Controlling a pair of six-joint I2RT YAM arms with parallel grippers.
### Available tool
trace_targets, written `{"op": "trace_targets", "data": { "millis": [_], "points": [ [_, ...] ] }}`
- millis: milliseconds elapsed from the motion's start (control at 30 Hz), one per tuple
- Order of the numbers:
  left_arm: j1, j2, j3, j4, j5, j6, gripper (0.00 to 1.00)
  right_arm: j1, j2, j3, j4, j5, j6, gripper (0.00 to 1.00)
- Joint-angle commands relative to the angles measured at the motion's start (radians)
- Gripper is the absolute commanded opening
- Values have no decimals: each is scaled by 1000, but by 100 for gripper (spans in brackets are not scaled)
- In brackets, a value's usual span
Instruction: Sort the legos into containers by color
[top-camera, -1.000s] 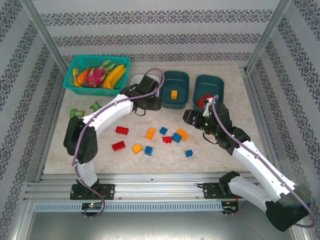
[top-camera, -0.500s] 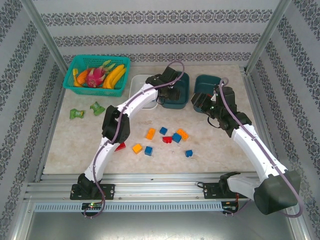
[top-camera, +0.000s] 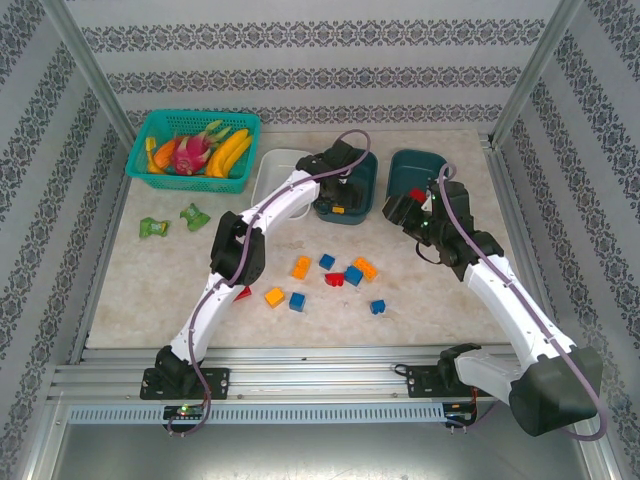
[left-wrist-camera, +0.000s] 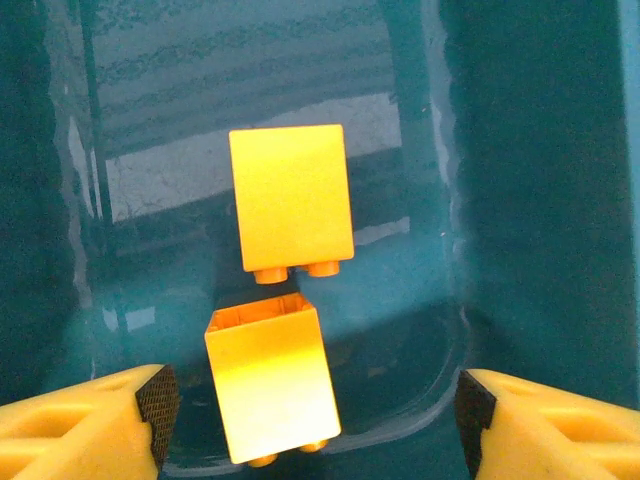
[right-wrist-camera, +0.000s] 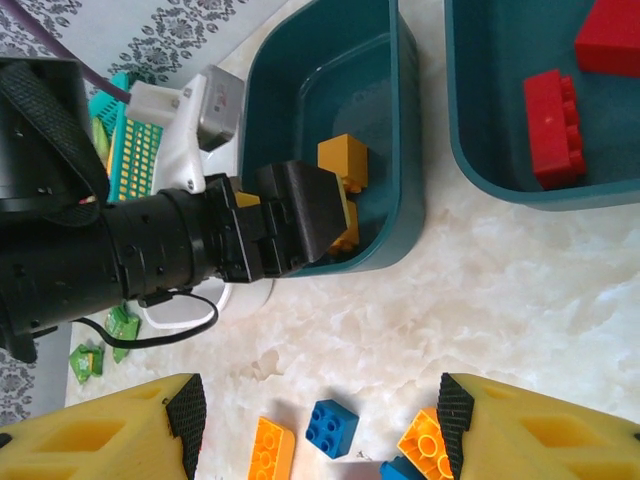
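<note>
Orange legos (left-wrist-camera: 290, 195) lie sideways, studs toward the jaws

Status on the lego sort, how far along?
Done: two orange bricks lie in the middle teal tub, red bricks in the right teal tub. In hand: nothing; the left end effector hangs open over the orange pair, the right end effector open above the table. Left: roughly nine loose bricks, all three colours.

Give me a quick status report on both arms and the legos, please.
Left gripper open at middle teal tub, two orange legos inside. Right gripper open, empty, near loose legos. No obstruction seen.
</note>
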Motion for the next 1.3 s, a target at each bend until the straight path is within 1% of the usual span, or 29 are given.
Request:
{"op": "trace_targets", "data": {
  "millis": [0,167,267,367,467,533,633,767,833,900,967,1033,1133,1267],
  "points": [
    [2,-109,34,-37,13,-37,77,-8,-22,7,-33,6,-51,65],
    [3,-272,-25,-44,0,-88,80,2,-39,17,-86,35,-113,65],
    [8,-435,-186,-9,-23,-111,84,54,-41,29,-112,67,-167,65],
    [37,-660,-483,91,-28,-167,88,137,-19,45,-130,106,-209,65],
    [82,-907,-816,194,-15,-218,92,221,6,43,-129,140,-222,64],
    [105,-1067,-1018,222,-8,-239,94,282,28,43,-134,172,-225,64],
    [111,-1270,-1257,220,-3,-261,96,360,71,41,-139,199,-195,64],
    [111,-1504,-1510,211,21,-330,97,481,162,41,-132,210,-152,64],
    [111,-1621,-1603,191,19,-368,97,539,242,79,-175,229,-143,64],
    [111,-1721,-1676,182,17,-401,97,572,322,132,-221,222,-147,65],
    [111,-1804,-1730,171,24,-423,97,597,396,197,-277,223,-218,66],
    [112,-1866,-1753,144,21,-430,98,597,470,279,-363,217,-372,66],
    [112,-1903,-1749,113,30,-406,98,584,536,342,-429,240,-607,68],
    [111,-1908,-1732,99,65,-366,98,546,635,428,-531,212,-833,68]
  ]
}}
